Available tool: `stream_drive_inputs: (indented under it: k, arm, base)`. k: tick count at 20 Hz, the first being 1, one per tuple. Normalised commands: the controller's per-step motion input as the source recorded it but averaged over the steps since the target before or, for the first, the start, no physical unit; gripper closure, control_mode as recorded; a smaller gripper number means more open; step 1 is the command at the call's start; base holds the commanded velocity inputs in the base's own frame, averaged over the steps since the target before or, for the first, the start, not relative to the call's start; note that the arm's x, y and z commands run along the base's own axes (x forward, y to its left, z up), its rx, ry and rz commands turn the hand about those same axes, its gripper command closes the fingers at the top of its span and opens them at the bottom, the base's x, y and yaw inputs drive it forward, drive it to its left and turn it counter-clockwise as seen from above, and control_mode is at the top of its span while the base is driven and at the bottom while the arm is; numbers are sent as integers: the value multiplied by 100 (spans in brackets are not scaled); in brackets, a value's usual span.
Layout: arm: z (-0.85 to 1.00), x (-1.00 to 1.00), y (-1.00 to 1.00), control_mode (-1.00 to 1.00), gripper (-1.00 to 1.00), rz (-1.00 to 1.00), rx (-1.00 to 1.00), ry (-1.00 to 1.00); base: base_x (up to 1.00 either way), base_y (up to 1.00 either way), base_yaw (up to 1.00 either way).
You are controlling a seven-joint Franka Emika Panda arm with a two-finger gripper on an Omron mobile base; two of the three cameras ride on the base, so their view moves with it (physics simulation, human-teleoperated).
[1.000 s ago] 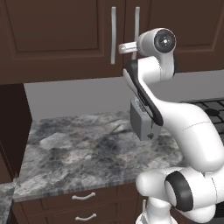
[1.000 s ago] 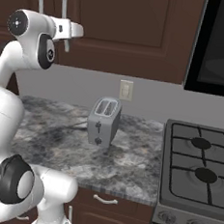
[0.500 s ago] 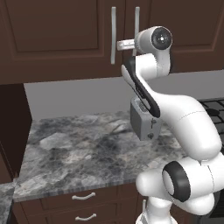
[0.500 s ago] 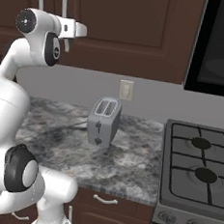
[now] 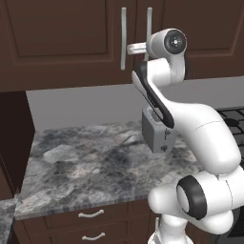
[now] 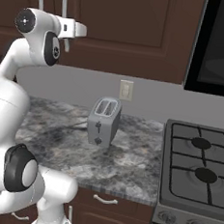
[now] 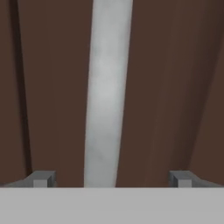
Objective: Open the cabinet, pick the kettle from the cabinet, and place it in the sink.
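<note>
Fingers (image 7: 43, 178) spread wide either side of the handle (image 7: 107, 92), cabinet (image 5: 62, 43) shut; could slip off the bar if closed off-centre or pulled early.

The arm (image 5: 190, 119) is a chain of glossy white, rounded shells, fat as bolsters. Dark bands mark the joints, and black round caps sit at the lower joint and at the wrist head (image 5: 174, 42), that one ringed with a small pale centre. A dark strip runs along one slim link. The gripper (image 7: 109, 179) ends in two small grey squared fingertips (image 7: 41, 178).
</note>
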Motion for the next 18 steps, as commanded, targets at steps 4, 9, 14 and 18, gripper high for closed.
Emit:
stream_drive_inputs:
  k: [4, 9, 14, 18]
  arm:
    - [0, 34, 5, -100, -100, -2, 2, 1]
    - [0, 37, 6, -100, 100, -1, 1, 1]
    - [0, 26, 7, -100, 100, 0, 1, 0]
    - [0, 3, 12, -100, 100, 0, 3, -1]
  base:
    - [0, 0, 0]
    - [0, 0, 0]
    - [0, 0, 0]
    - [0, 0, 0]
